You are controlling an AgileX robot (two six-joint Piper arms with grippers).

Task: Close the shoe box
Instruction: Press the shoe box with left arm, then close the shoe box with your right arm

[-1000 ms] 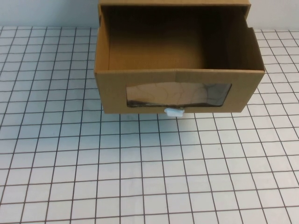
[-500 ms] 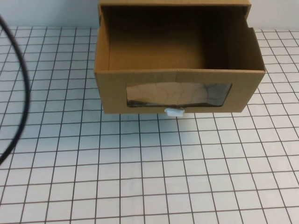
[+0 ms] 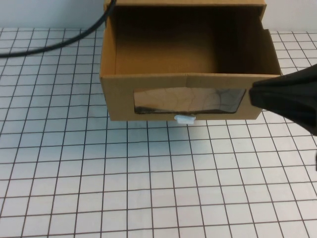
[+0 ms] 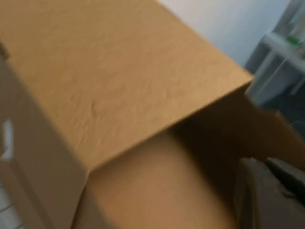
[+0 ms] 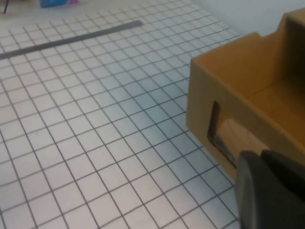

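The shoe box (image 3: 119, 94) is a brown cardboard drawer pulled out of its sleeve (image 3: 183, 3) at the table's far middle. It is empty, with a clear window (image 3: 190, 100) and a white pull tab (image 3: 184, 119) at the front's bottom edge. My right gripper (image 3: 253, 96) comes in from the right, shut and empty, its tip by the drawer's front right corner. The right wrist view shows it (image 5: 259, 156) close to the windowed front (image 5: 224, 81). My left gripper (image 4: 264, 163) is out of the high view. In the left wrist view it is shut, in front of the drawer's open inside.
A white gridded table top (image 3: 148, 178) stretches in front of the box. A black cable (image 3: 59, 42) crosses the far left, up to the sleeve's left corner. A grey strip (image 5: 71, 38) lies on the table, seen in the right wrist view.
My right gripper has come into the high view from the right, up to the drawer's front right corner. The black cable has swung from the left edge to the far left. The drawer has not moved.
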